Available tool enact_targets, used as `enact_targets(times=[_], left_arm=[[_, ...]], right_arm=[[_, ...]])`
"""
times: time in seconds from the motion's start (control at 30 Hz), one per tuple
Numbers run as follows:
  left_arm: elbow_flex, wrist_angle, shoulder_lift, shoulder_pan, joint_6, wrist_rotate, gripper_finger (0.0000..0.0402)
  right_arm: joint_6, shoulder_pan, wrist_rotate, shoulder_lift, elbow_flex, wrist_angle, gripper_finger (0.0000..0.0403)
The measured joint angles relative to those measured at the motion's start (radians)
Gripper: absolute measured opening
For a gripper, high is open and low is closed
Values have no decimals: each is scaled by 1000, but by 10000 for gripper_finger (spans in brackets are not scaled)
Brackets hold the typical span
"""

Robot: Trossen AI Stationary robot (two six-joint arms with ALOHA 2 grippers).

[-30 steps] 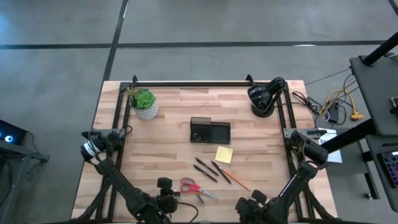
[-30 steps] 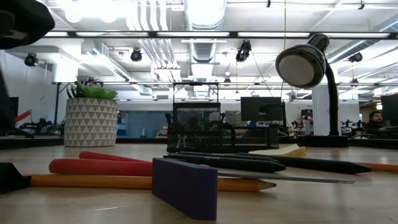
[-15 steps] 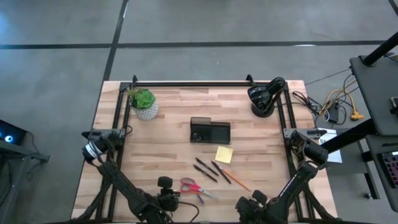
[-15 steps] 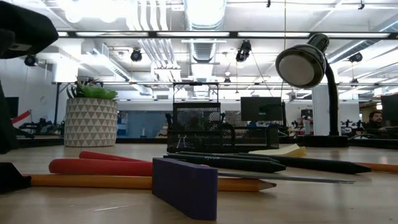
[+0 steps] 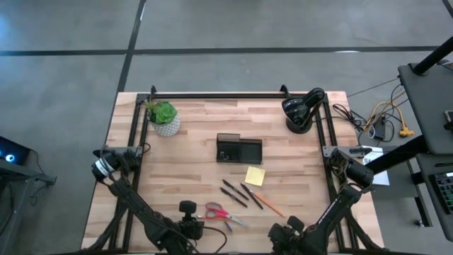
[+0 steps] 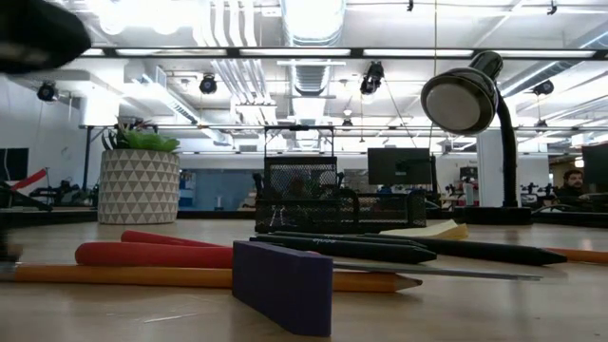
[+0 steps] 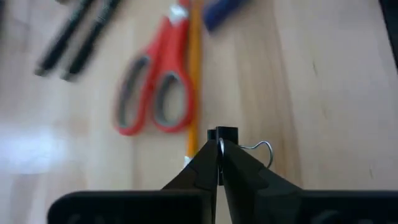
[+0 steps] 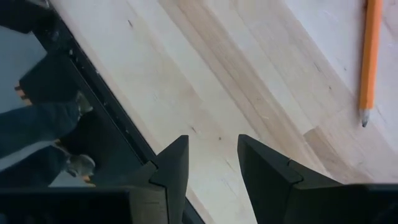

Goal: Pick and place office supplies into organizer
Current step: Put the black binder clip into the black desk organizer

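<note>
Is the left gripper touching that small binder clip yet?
Touching. The left wrist view shows the left gripper with fingers pressed together on the binder clip, whose wire loop sticks out beside them.

One scissors [image 5: 216, 211], three black pens [image 5: 241, 193], two pencils [image 5: 267, 204], one sticky-note pad [image 5: 255, 176]

Bright ceiling lights [image 6: 313, 17] glare; scissors [image 7: 155, 87] blurred.

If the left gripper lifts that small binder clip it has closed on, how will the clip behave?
Probably light: the binder clip is tiny between the shut left gripper. Its thin wire loop sticks out sideways, so it may swivel. The grip looks to be on a narrow edge, so it might slip or twist if bumped against the scissors.
</note>
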Motion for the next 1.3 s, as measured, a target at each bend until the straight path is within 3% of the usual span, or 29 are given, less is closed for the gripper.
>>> enact_targets(times=[0.2, 0.33, 0.43, 0.53, 0.7, 0.77, 0.97, 1.3], left_arm=[[-1, -143, -164, 51, 0, -149, 0], [-27, -144, -294, 125, 6, -267, 0], [-58, -107, -370, 224, 68, -277, 0], [-113, 8, -438, 367, 151, -187, 0], [-210, 244, -498, 629, 189, 192, 0], [-242, 296, -501, 703, 184, 289, 0], [-280, 278, -474, 810, 183, 333, 0], [-307, 415, -346, 860, 156, 354, 0]], right_arm=[[164, 6, 134, 0, 0, -61, 132], [347, 13, 248, 0, 0, -163, 132], [482, 13, 315, 0, 0, -242, 132], [545, 9, 348, 0, 0, -281, 132], [521, -11, 362, 0, 0, -319, 132], [521, -22, 361, 0, 0, -333, 132], [545, -59, 360, 0, 0, -338, 132], [497, -127, 360, 0, -1, -341, 132]])
